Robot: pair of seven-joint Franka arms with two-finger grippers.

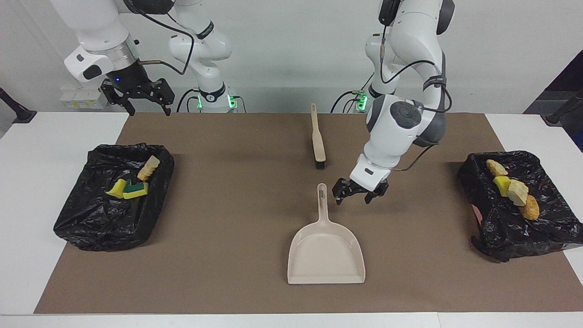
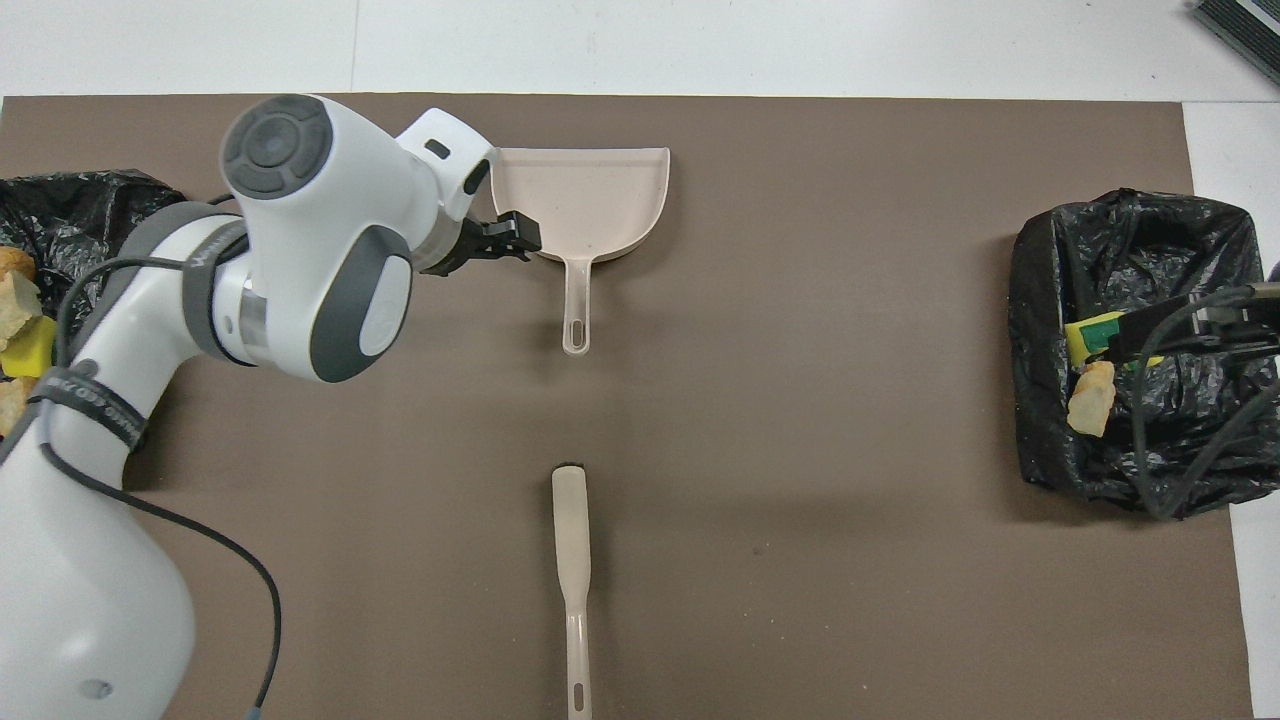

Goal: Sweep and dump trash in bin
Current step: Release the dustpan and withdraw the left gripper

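I see my left gripper empty, fingers spread, just beside the dustpan handle, whose long axis points toward the robots.

A brown mat covers most of the white worktop, filling the centre of both views. On it, just below the middle of the facing view, lies a beige dustpan, flat, its handle pointing toward the top of the frame; in the overhead view it sits at upper centre. A beige brush with black bristles lies above the dustpan in the facing view, apart from it, and at lower centre in the overhead view. Cables trail at the upper middle of the facing view
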